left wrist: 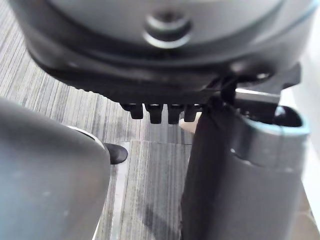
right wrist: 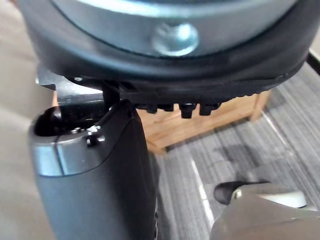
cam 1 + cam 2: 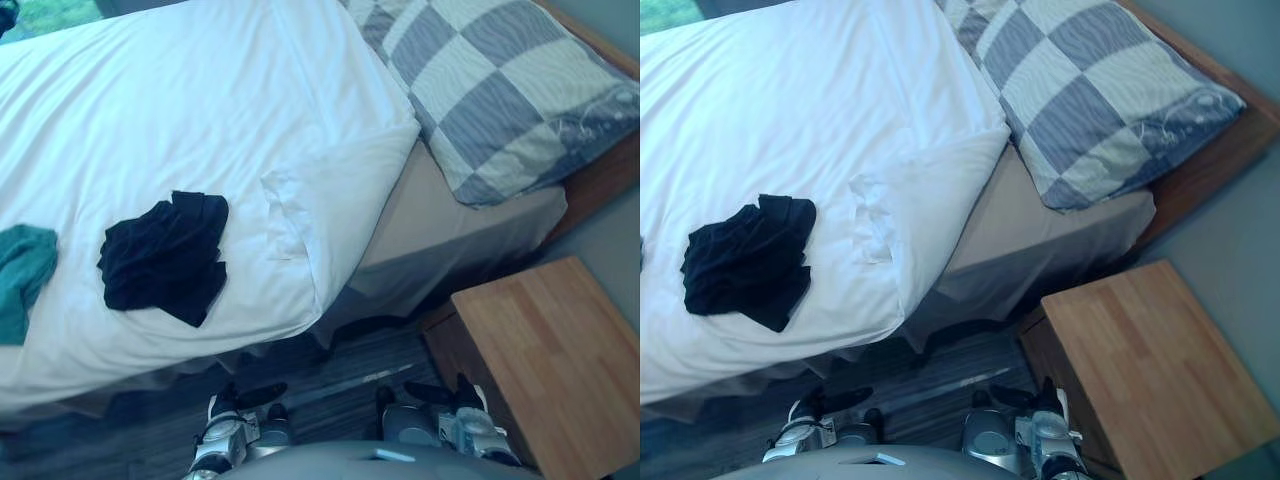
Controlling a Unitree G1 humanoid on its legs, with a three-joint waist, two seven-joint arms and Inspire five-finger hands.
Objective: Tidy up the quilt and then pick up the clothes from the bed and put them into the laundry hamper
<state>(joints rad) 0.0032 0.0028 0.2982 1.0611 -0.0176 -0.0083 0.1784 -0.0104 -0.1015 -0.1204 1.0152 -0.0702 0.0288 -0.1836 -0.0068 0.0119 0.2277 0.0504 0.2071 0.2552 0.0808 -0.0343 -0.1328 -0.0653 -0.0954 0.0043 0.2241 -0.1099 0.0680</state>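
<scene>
Across the left and centre of the left eye view, a white quilt (image 3: 200, 110) covers the bed. Its corner (image 3: 335, 195) nearest the pillow is folded back on itself, baring a beige sheet (image 3: 440, 225) just right of centre. A crumpled black garment (image 3: 165, 255) lies on the quilt at left of centre, near the bed's lower edge. A teal garment (image 3: 22, 275) lies on the quilt too, at the left edge of the frame, apart from the black one. A grey-and-white checked pillow (image 3: 500, 90) rests at the upper right, its lower corner over the beige sheet, with the wooden bed frame (image 3: 600, 180) showing beyond it. A wooden nightstand (image 3: 550, 360) stands at the lower right on the grey striped floor (image 3: 340, 370), just beside the bed.

The left hand (image 1: 160, 85) hangs over the floor, released, its fingers (image 1: 157, 114) in a straight row and grasping nothing. The right hand (image 2: 210, 70) hangs likewise, released and holding nothing, with the nightstand showing past its fingers (image 2: 187, 109).
</scene>
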